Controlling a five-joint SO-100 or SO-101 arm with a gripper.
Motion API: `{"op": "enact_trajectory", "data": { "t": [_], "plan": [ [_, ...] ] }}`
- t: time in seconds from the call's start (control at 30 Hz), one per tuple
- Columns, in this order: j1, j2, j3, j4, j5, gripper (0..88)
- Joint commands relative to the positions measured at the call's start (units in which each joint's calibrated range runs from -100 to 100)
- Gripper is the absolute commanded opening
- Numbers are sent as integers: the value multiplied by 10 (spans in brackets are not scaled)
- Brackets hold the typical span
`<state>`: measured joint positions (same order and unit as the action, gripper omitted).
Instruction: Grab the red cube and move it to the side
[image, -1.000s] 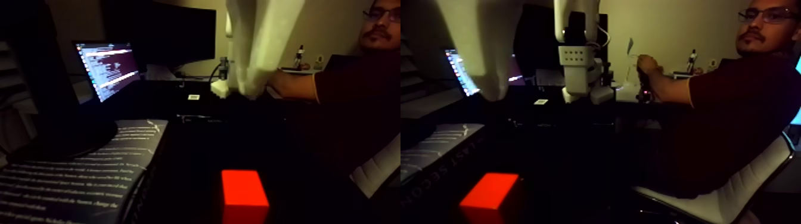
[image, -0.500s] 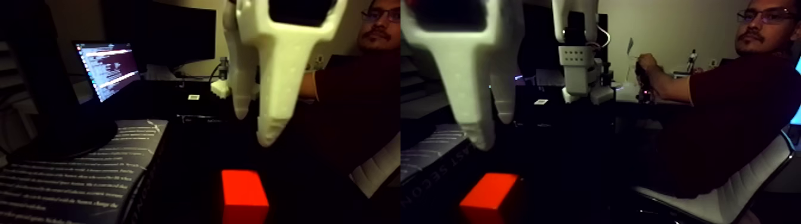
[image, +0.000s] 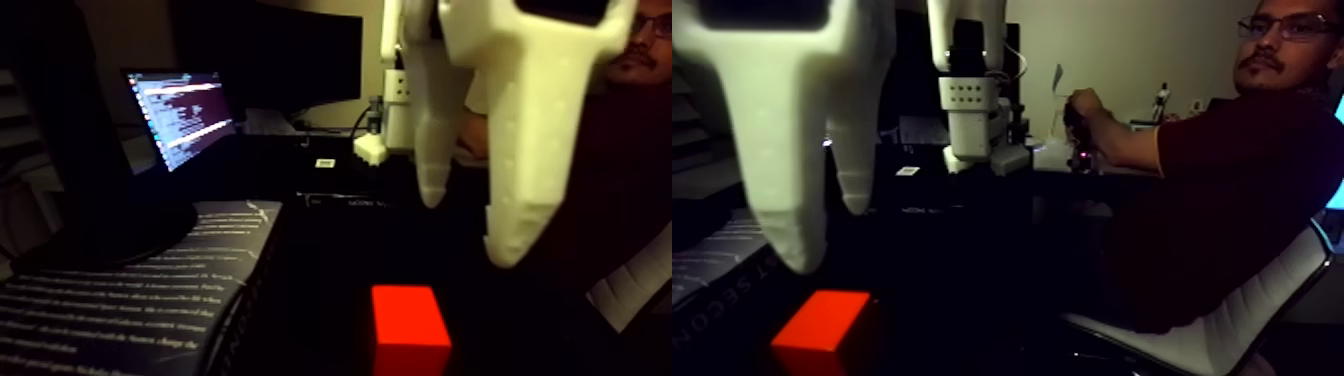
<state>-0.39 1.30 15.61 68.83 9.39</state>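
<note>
A wide picture holds two nearly equal views of a dark desk, side by side. A white two-finger claw (image: 470, 235) hangs down from the top edge, very close to the camera and blurred. Its two fingers are spread apart with dark space between them, so the claw is open and holds nothing. Half a second earlier its tips were higher and a little further left in the left half; a second earlier only a blunt white shape showed at the top. The claw has been dropping toward the desk, which suggests the approach is under way and the grab has not begun.

The red cube (image: 410, 316) lies on the dark worktop near its front edge, below the claw's tips and apart from them. It has not moved across the three pictures.

A closed book (image: 130, 290) lies at the worktop's front left corner. A lit laptop screen (image: 180, 115) stands at the back left. A seated person (image: 1210, 200) is at the right, one hand (image: 1085, 108) on a controller.

No containers can be seen.
</note>
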Motion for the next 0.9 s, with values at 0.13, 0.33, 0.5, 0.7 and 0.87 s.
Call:
{"op": "enact_trajectory", "data": {
  "t": [0.13,0.33,0.5,0.7,0.87],
  "plan": [
    [0,38,-20,-33,-6,234],
    [1,60,-20,-39,-1,334],
    [6,75,-20,-40,0,333],
    [27,105,-23,-52,7,332],
    [40,116,-26,-60,8,332]
  ]
}}
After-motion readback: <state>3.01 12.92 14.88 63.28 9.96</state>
